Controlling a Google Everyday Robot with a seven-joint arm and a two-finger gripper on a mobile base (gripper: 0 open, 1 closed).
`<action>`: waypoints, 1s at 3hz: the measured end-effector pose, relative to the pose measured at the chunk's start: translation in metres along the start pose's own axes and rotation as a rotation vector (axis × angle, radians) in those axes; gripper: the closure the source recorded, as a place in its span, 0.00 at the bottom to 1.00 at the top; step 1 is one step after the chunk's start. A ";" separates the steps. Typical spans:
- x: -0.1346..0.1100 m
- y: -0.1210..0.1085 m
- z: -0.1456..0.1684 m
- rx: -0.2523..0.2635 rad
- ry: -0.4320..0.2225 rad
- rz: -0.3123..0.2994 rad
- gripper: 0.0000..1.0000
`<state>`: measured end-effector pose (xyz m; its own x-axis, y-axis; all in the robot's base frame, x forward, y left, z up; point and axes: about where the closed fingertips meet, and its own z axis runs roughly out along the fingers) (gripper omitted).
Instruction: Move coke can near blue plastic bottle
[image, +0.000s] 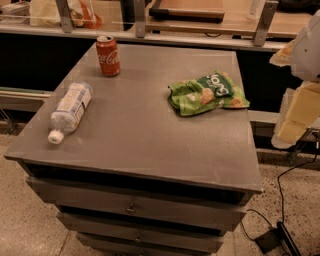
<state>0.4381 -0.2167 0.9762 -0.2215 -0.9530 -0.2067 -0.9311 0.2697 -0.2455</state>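
Note:
The coke can (108, 55) stands upright near the back left of the grey table top (150, 130); it is red with white script and a silver top. The blue plastic bottle (71, 111) lies on its side near the left edge, with its white cap pointing toward the front. The can is about a bottle's length behind the bottle and slightly to its right. My gripper (299, 114) is a pale shape at the right edge of the camera view. It hangs off the table's right side, far from both objects and holding nothing visible.
A crumpled green chip bag (207, 93) lies on the right half of the table. The table is a drawer cabinet (135, 207). A counter with metal posts (140, 20) runs behind it. Cables (280, 210) lie on the floor at the right.

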 end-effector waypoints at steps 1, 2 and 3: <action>0.000 0.000 0.000 0.002 -0.005 0.005 0.00; -0.005 -0.010 0.001 0.038 -0.133 0.119 0.00; -0.019 -0.036 0.013 0.065 -0.334 0.304 0.00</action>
<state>0.4798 -0.2061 0.9772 -0.3662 -0.7352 -0.5704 -0.8156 0.5487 -0.1835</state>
